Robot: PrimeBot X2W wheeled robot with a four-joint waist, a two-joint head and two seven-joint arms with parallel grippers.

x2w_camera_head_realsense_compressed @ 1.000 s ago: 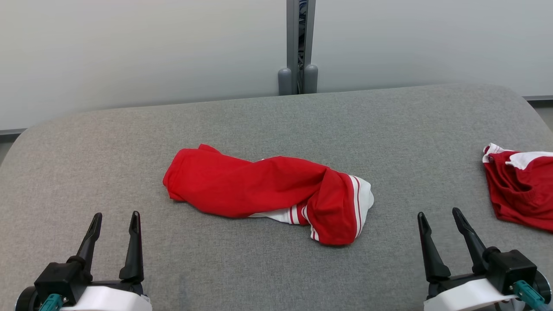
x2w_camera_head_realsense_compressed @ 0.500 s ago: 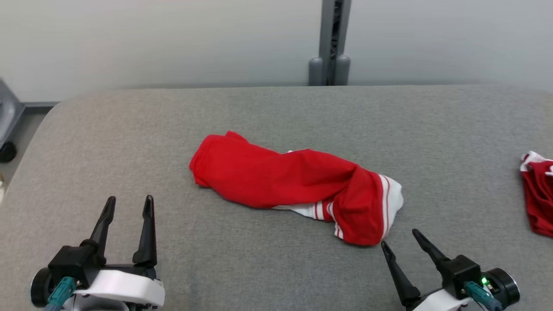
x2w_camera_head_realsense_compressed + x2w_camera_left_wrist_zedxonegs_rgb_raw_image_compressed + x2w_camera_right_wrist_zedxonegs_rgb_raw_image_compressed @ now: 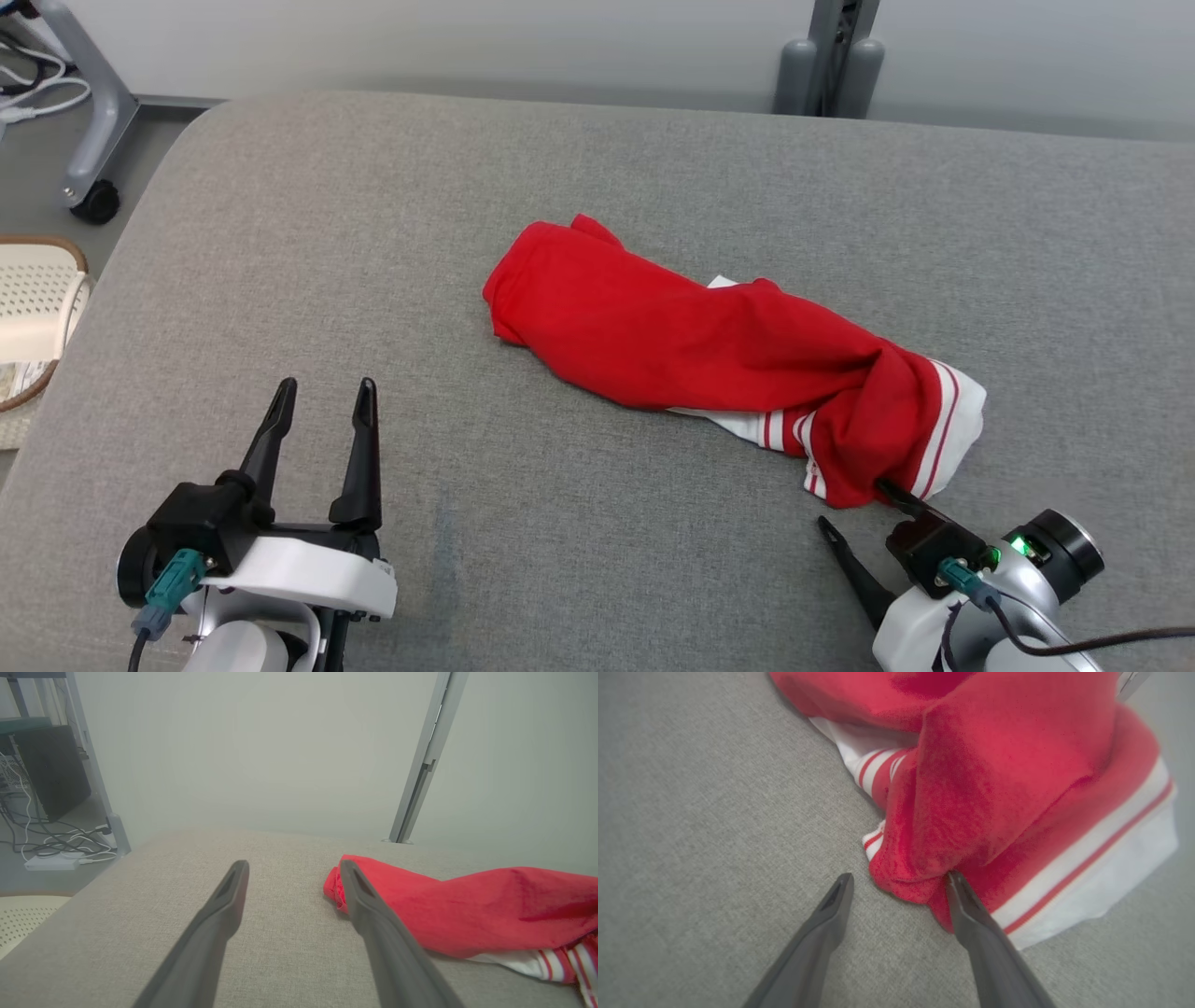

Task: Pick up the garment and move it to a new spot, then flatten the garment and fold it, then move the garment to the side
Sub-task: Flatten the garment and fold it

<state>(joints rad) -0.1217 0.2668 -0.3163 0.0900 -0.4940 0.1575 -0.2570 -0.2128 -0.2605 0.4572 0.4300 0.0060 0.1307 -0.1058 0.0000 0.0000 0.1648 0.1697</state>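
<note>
Grey fabric covers the counter, which stands against a pale wall with a grey post behind its far edge. On the floor off the left edge sits a pale perforated basket; from here I cannot tell what it holds. Beyond it are the wheeled foot of a stand and some loose cables. The garment, red with white striped trim, lies bunched in a long roll across the middle of the counter. Its plain red end is toward the centre and its striped end slants toward the near edge on the right. The left hand hovers over the near-left part of the counter, well apart from the garment, level, with its two dark fingers spread and pointing toward the far edge, grasping nothing. The right hand is by the near edge on the right, angled in at the striped end, its fingers parted. One finger has its tip touching the red fold at the hem, and the other rests over bare grey fabric just beside it. Nothing is clamped between them.
</note>
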